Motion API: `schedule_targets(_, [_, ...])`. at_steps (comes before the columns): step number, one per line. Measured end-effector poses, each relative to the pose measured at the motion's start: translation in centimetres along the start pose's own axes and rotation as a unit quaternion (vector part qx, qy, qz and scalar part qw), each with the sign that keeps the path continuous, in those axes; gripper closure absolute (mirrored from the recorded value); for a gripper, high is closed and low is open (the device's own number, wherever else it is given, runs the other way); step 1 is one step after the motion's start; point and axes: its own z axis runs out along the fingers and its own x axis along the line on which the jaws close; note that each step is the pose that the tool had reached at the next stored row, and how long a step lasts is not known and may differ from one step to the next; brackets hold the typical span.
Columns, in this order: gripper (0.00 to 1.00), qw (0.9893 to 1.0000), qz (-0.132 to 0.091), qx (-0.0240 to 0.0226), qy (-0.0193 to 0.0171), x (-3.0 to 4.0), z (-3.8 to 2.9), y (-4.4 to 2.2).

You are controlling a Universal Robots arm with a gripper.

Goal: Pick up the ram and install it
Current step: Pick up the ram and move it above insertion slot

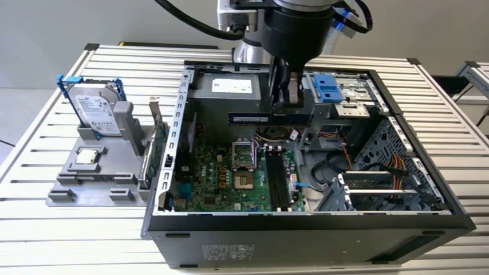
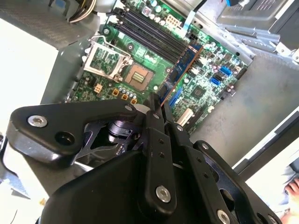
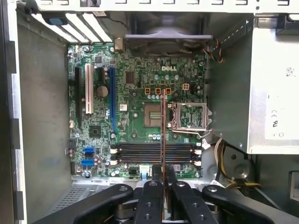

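An aluminium slatted table carries an open desktop computer case lying on its side. Inside it we see a green motherboard, a grey power supply at the far end and a metal drive cage on the exterior view's right. On the exterior view's left, just beside the case, a grey fixture tray holds an upright hard drive, a small square silver chip and a green card standing on edge.

The robot arm reaches down into the case's open side. Its gripper is clamped on the ram, one finger on either face of the strip, as we see in the first wrist view, where the gripper grips the ram edge-on. In the exterior view the ram hangs level in front of the power supply and above the motherboard, touching neither. Most of its length sticks out from the gripper toward the exterior view's left.

The black memory slots run crosswise to the held ram and are well apart from it. In the second wrist view the ram hangs over the board beside those slots, past the CPU socket. The case walls ring the board on all sides. Orange and yellow cables crowd the corner nearest the slots. The space straight above the motherboard is open.
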Motion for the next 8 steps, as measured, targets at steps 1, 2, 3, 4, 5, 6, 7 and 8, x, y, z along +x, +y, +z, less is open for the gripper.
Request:
schedule_targets(1, [1.00,1.0000,0.000,0.0000,0.0000,0.00,0.00,-0.13])
schedule_targets(2, [1.00,1.0000,0.000,0.0000,0.0000,0.00,0.01,-0.25])
schedule_targets(3, [1.00,1.0000,0.000,0.0000,0.0000,-0.01,0.01,-0.38])
schedule_targets(4, [1.00,1.0000,0.000,0.0000,0.0000,-0.01,0.01,-0.51])
schedule_targets(5, [1.00,1.0000,0.000,0.0000,0.0000,-0.01,0.01,-0.66])
schedule_targets(6, [1.00,1.0000,0.001,0.0000,0.0001,-0.01,0.01,-0.78])
schedule_targets(7, [1.00,1.0000,0.002,0.0000,0.0001,-0.01,0.01,-0.88])
schedule_targets(8, [1.00,1.0000,0.003,0.0000,0.0001,-0.01,0.02,-0.98])
